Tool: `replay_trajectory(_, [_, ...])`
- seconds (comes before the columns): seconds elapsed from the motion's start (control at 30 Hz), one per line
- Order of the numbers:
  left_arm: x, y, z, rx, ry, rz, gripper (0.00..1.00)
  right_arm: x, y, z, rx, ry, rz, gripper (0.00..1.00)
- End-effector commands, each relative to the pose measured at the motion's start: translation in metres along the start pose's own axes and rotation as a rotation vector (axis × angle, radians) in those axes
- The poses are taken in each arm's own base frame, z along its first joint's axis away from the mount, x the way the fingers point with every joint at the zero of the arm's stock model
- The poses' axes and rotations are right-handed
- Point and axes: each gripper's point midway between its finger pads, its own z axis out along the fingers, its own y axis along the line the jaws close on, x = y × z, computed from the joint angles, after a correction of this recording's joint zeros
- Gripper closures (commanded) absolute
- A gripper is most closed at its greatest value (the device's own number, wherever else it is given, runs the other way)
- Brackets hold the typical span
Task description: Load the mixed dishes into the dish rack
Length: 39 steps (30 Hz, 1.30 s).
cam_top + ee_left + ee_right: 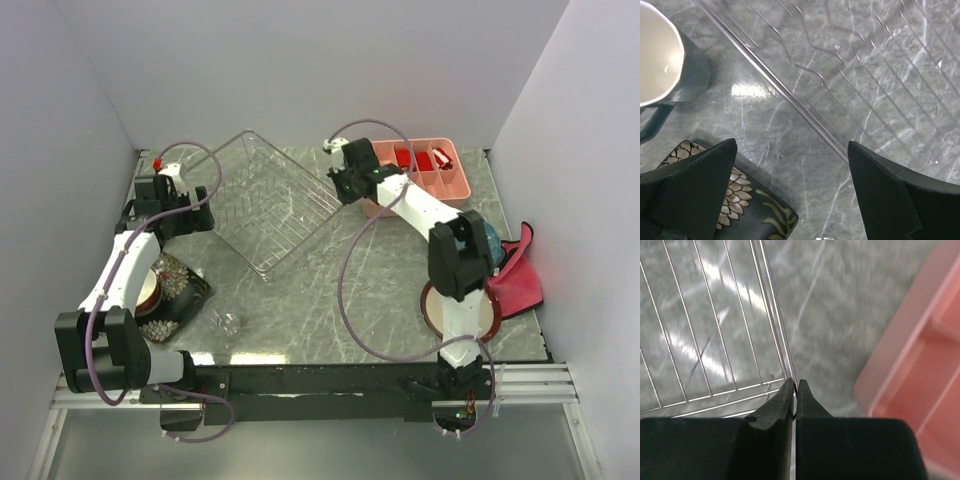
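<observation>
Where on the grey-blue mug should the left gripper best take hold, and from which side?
Probably its rim wall, from above: the grey-blue mug stands upright with its mouth open upward, so the wall can sit between the jaws.

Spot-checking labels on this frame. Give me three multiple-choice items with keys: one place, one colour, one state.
1. Where is the clear glass relative to the dish rack?
A) inside it
B) outside it, on the table, nearer the arm bases
C) balanced on its rim

2. What colour is the compartment tray?
A) blue
B) pink
C) green

3. The left gripper is:
A) open, holding nothing
B) shut, empty
C) shut on a spoon

Key:
1 B: the top view shows it standing on bare marble beside the floral plate.
2 B: it shows pink in the top and right wrist views.
3 A: the left wrist view shows a wide gap between its fingers, with marble, a corner of the floral plate and a bit of the rack behind it.
</observation>
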Motion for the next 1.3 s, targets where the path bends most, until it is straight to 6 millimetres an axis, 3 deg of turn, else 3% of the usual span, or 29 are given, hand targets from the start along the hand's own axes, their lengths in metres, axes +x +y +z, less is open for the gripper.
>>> replay_trajectory(0.0, [-0.032,-0.008,-0.009,0.026,-0.128,0.016,0.01,0.021,-0.008,-0.06,0.106,0.023,0.192,1.0])
replay_trajectory(0.17, [-0.034,-0.01,-0.009,0.037,-0.139,0.015,0.0,0.055,0.004,-0.088,0.112,0.052,0.363,1.0])
replay_trajectory(0.4, [-0.013,-0.004,0.0,0.029,-0.093,0.053,0.06,0.08,0.006,-0.099,0.136,0.064,0.402,1.0])
replay_trajectory(0.5, [-0.01,-0.004,0.005,0.043,-0.089,0.091,0.2,0.082,0.008,-0.105,0.128,0.054,0.389,1.0])
replay_trajectory(0.53, [-0.007,-0.005,0.008,0.053,-0.074,0.11,0.36,0.082,0.007,-0.106,0.127,0.047,0.39,1.0])
replay_trajectory(0.6, [-0.005,-0.006,0.011,0.069,-0.058,0.123,0.49,0.085,0.008,-0.111,0.125,0.039,0.392,1.0])
replay_trajectory(0.63, [-0.001,-0.006,0.016,0.072,-0.042,0.131,0.63,0.086,0.009,-0.112,0.125,0.039,0.393,1.0])
replay_trajectory(0.7, [-0.001,-0.004,0.021,0.066,-0.039,0.133,0.69,0.092,0.01,-0.115,0.125,0.042,0.393,1.0])
replay_trajectory(0.87, [0.002,-0.001,0.03,0.056,-0.036,0.134,0.99,0.105,0.013,-0.122,0.121,0.049,0.41,1.0])
replay_trajectory(1.07, [0.006,0.0,0.048,0.059,0.007,0.129,0.99,0.111,0.012,-0.131,0.114,0.042,0.422,1.0])
replay_trajectory(1.27, [0.002,-0.016,0.073,0.093,0.044,0.189,0.99,0.131,0.008,-0.144,0.123,0.066,0.471,1.0])
